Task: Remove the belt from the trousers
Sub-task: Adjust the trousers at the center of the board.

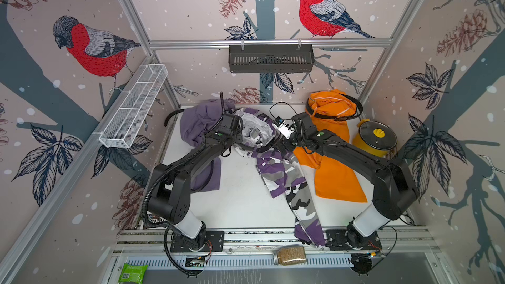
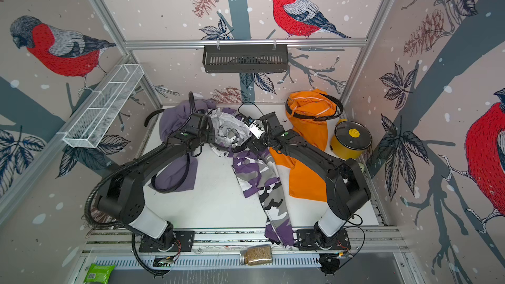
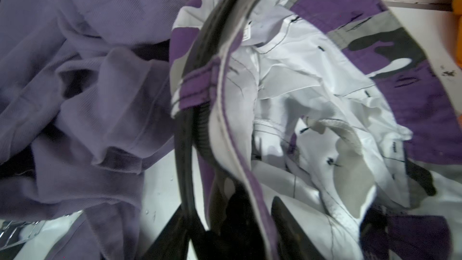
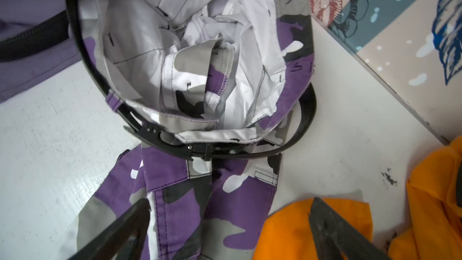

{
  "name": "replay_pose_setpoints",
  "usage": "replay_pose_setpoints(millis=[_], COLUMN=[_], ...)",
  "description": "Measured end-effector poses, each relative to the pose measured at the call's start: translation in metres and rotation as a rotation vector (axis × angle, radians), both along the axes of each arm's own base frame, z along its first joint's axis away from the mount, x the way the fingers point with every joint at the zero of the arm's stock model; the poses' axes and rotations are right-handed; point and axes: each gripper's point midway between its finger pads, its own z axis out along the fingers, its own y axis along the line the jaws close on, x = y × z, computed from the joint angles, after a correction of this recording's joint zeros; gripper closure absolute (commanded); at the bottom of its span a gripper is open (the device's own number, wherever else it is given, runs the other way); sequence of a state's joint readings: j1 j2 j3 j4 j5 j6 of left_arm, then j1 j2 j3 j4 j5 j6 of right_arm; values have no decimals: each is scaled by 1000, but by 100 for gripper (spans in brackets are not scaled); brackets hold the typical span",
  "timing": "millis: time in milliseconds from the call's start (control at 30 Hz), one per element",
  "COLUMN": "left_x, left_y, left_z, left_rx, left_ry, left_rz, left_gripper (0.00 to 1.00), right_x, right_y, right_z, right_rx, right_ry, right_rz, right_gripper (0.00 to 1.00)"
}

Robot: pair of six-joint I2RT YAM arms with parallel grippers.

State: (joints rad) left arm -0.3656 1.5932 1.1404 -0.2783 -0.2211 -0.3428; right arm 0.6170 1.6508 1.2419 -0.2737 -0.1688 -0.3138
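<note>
Straddling the waistband: left gripper (image 3: 228, 206), its 2 dark fingers (image 3: 285, 218) on either side of the camouflage pair's rim and the belt edge. The jaws stand partway in; whether they pinch anything cannot be told.
Right gripper (image 4: 230, 201): jaws spread wide, nothing between them, hovering above a camouflage leg and the edge of the orange cloth.
Belt (image 4: 308, 107): black and smooth, running round the camouflage waist and under a purple loop. Its black buckle (image 4: 200, 149) sits at the front of the waist. 1 stretch bows away from the cloth onto the table.
Camouflage trousers (image 1: 281, 170): patches of purple, white, grey and black. The waist is bunched open between the 2 wrists, showing white lining. The legs run down the middle of the table, the hem lying over the front rail.
Lilac trousers (image 1: 196, 121): plain, finely ribbed, crumpled at the back on the left arm's side, beside the camouflage waist. A second black belt (image 2: 185, 170) curves across them.
Orange trousers (image 1: 333, 176): bright and plain, on the right arm's side. The waist stands open at the back with a third black belt (image 1: 355, 110) round it.
Table (image 1: 240, 200): white, scuffed.
Yellow pot (image 1: 374, 137): glass-lidded, just beside the orange pair.
</note>
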Motion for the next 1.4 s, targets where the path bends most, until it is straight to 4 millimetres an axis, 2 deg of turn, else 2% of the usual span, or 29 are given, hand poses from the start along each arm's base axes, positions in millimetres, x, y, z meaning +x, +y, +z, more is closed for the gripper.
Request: replay_pose_setpoints(millis=[200, 367, 533, 667, 867, 1033, 1167, 1400], left_x=[2, 2, -1, -3, -6, -8, -7, -4], left_y=[8, 8, 9, 11, 17, 25, 29, 35], left_z=[1, 1, -2, -7, -20, -34, -37, -36], left_rx=[4, 4, 5, 8, 6, 12, 13, 10], left_ry=[-7, -7, -4, 4, 29, 62, 68, 57], left_rz=[22, 23, 23, 25, 31, 47, 57, 73], left_gripper=[52, 52, 52, 55, 58, 59, 60, 60], right_x=[-15, 2, 13, 20, 25, 16, 14, 17], right_y=[35, 53, 60, 58, 50, 59, 68, 86], right_z=[-30, -47, -62, -76, -82, -81, -83, -102], right_rx=[-123, -218, -271, -267, -202, -163, -158, -165], right_ry=[-82, -154, -183, -167, -134, -120, -117, -71], right_rz=[217, 306, 348, 363, 377, 417, 437, 495], right_gripper=[1, 1, 1, 2, 18, 19, 22, 45])
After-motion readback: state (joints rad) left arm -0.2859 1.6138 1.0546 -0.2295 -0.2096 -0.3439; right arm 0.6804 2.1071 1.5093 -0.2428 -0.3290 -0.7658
